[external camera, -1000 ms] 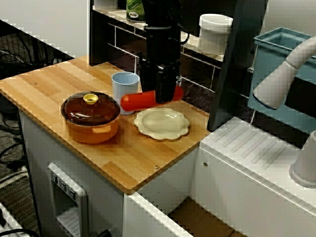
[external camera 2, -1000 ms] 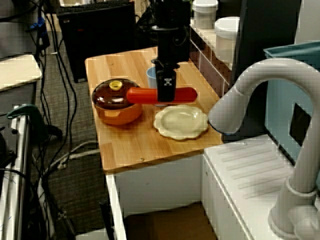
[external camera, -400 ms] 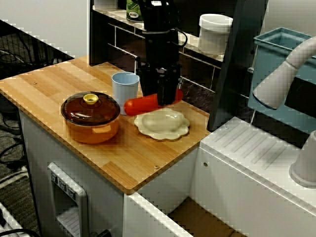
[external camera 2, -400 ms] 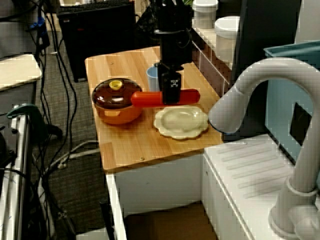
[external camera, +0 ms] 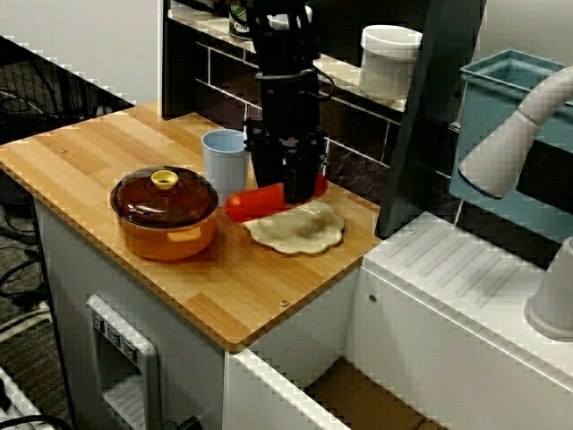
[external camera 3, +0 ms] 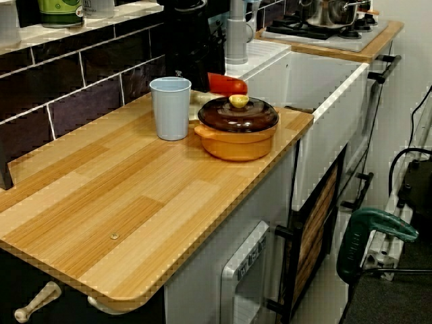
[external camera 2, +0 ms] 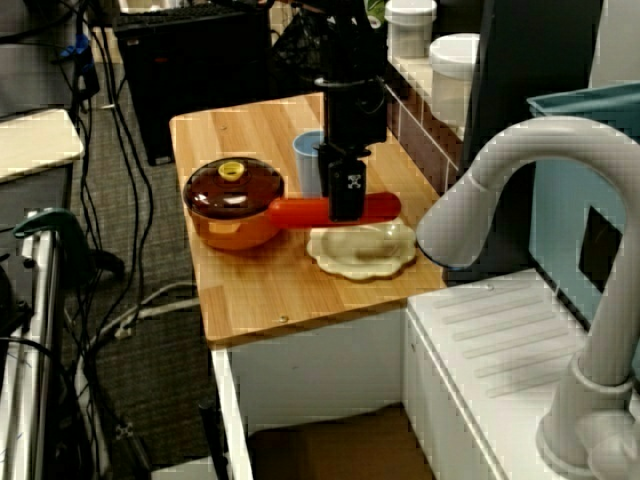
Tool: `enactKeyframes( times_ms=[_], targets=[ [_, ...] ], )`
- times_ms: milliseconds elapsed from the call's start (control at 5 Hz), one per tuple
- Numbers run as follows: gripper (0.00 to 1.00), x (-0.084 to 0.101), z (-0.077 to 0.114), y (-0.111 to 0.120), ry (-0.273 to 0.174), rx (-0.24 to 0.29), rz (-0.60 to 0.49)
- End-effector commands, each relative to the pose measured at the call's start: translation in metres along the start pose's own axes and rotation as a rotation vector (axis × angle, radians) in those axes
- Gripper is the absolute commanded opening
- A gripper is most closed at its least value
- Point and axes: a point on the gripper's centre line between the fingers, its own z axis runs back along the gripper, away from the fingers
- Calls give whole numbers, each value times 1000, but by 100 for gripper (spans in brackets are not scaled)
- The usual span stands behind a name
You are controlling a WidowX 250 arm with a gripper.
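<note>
Right now my pincer [external camera: 288,186] is squeezing a long red thing [external camera: 253,203] near its middle, holding it flat and low over the back edge of the pale wavy plate [external camera: 309,237]. A blue cup [external camera: 221,158] and an orange pot [external camera: 166,224] stand just beside it

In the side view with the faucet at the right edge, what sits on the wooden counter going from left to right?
orange pot with brown lid → pale blue cup → cream scalloped plate. The red cylinder held in the gripper overlaps both cup and plate, so it is left out.
</note>
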Motion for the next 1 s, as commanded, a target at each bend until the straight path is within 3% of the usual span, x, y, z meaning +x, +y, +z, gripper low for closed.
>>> enactKeyframes(
  times_ms=[0,800],
  targets=[
    [100,-3,7,9,-57,-23,25],
    [100,-15,27,17,-93,-74,25]
  ],
)
